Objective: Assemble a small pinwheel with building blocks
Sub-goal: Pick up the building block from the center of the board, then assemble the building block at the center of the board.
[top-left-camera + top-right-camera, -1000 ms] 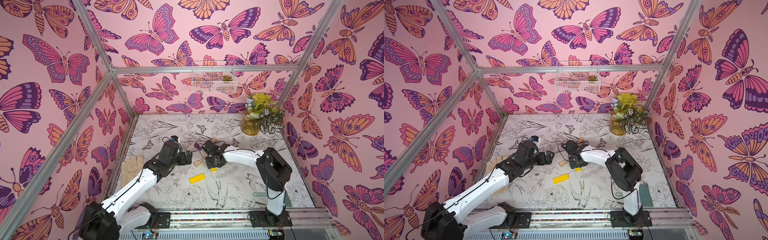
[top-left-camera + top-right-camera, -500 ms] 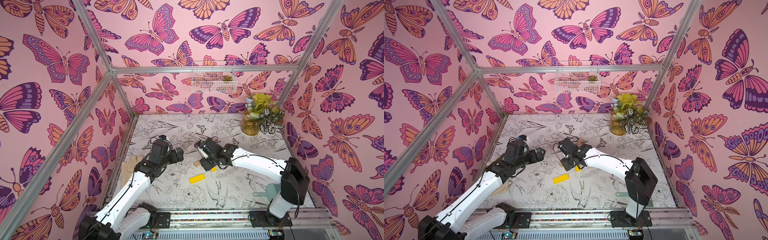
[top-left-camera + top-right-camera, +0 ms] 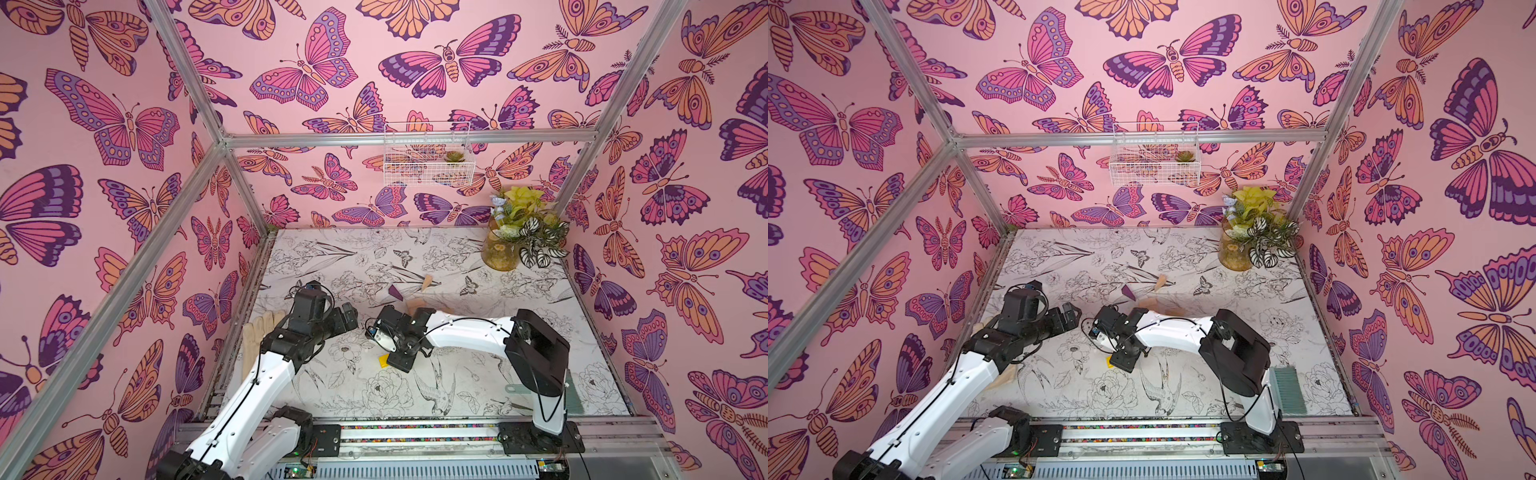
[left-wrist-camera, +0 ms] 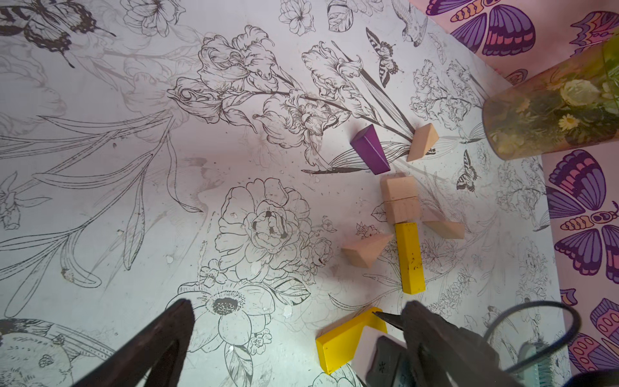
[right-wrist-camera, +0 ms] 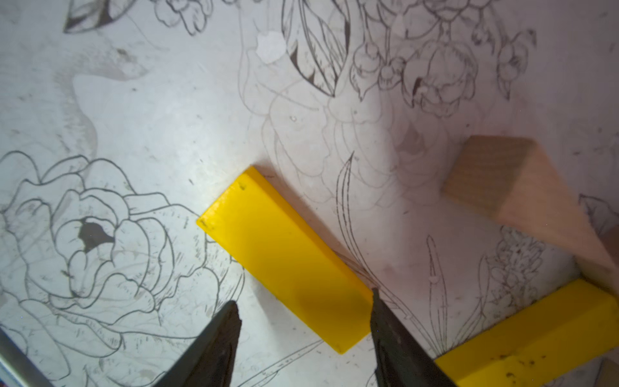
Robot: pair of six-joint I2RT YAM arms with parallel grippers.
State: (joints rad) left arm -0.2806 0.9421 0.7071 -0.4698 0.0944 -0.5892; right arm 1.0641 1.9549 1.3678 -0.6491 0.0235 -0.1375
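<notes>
pink butterfly walls [image 3: 332,62], floral-print tabletop [image 3: 457,374]. on the back wall a wire basket [image 3: 428,176] with a succulent [image 3: 454,156]; in the far corner a glass vase [image 3: 498,255] of flowers [image 3: 523,199]. mid-table, unfinished pinwheel [image 4: 400,201], wedges [image 4: 365,251] loose around it. left gripper [image 3: 351,318] spread wide, empty. right gripper [image 5: 304,299] parted astride a loose yellow bar [image 5: 268,244].

I see my right pincer [image 3: 398,362] pointing down at the desk [image 3: 478,374], with a corner of a yellow bar [image 3: 382,362] showing at its 9 o'clock. A purple wedge [image 3: 396,293] and a tan wedge [image 3: 427,282] lie towards its 12 o'clock. Near it, at 10 o'clock, is my left pincer [image 3: 348,320].
</notes>
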